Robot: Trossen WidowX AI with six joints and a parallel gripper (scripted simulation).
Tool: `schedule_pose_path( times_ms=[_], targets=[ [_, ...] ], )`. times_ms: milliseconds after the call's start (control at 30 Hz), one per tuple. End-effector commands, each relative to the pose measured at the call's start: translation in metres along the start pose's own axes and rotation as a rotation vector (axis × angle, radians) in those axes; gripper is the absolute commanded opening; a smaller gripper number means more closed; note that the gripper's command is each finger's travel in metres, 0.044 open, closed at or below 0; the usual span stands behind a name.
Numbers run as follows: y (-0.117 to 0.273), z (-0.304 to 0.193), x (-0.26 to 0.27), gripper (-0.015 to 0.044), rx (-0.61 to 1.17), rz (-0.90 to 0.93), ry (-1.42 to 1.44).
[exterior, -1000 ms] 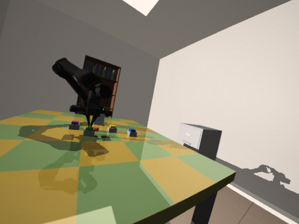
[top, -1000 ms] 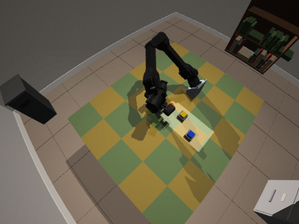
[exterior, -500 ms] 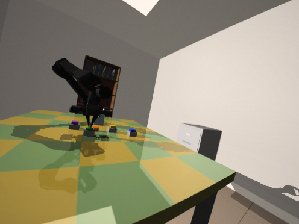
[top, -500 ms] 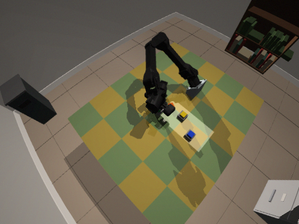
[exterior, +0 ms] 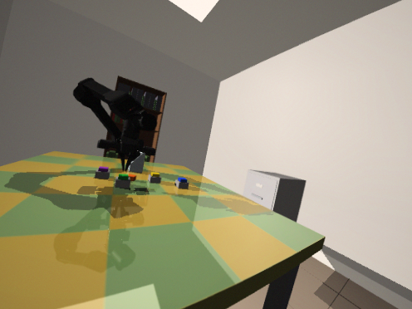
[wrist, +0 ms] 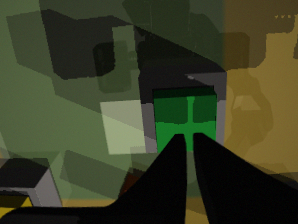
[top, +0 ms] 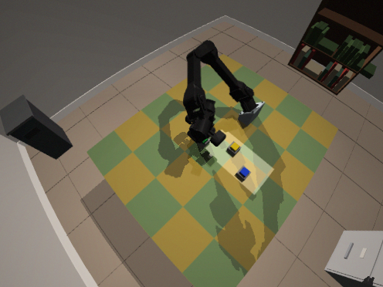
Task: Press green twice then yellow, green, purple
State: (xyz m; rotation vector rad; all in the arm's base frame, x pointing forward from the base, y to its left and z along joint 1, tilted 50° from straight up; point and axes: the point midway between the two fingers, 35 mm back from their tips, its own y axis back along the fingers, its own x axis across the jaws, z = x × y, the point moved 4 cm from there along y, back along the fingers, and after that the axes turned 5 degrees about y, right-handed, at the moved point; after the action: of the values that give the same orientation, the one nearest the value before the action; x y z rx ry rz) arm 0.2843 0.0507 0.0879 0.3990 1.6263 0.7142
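Note:
The green button (top: pixel 205 141) (exterior: pixel 123 177) (wrist: pixel 185 112) has a grey housing; its cap stands raised. My gripper (exterior: pixel 125 170) (wrist: pixel 188 142) is shut and empty, with a thin slit between the fingers. In the wrist view its tips overlap the green cap's lower part; in the exterior view they are just above and behind the cap, with no contact visible. The yellow button (top: pixel 235 146) (exterior: pixel 155 174) (wrist: pixel 14 201) is to one side. The purple button (exterior: pixel 104 169) is left of the green one in the exterior view; the arm hides it in the top view.
A blue button (top: pixel 244 172) (exterior: pixel 182 180) stands beyond the yellow one. An orange-red object (exterior: pixel 132 177) lies close behind the green button, partly hidden by it. A grey wedge-shaped object (top: pixel 251 114) (exterior: pixel 137 163) stands farther back. Arm shadows cross the checkered table top (top: pixel 183 231).

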Motion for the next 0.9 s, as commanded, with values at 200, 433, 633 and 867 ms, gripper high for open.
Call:
schedule_pose_path(
  times_ms=[200,433,633,867],
  targets=[
    [0.063,0.002,-0.001,0.0020,0.001,0.008,-0.007],
    [0.073,-0.002,0.013,0.0020,-0.001,0.012,0.000],
    [0.077,-0.042,0.110,0.0020,-0.005,0.023,0.021],
    [0.073,-0.063,0.140,0.0020,0.002,0.015,-0.006]
  ],
)
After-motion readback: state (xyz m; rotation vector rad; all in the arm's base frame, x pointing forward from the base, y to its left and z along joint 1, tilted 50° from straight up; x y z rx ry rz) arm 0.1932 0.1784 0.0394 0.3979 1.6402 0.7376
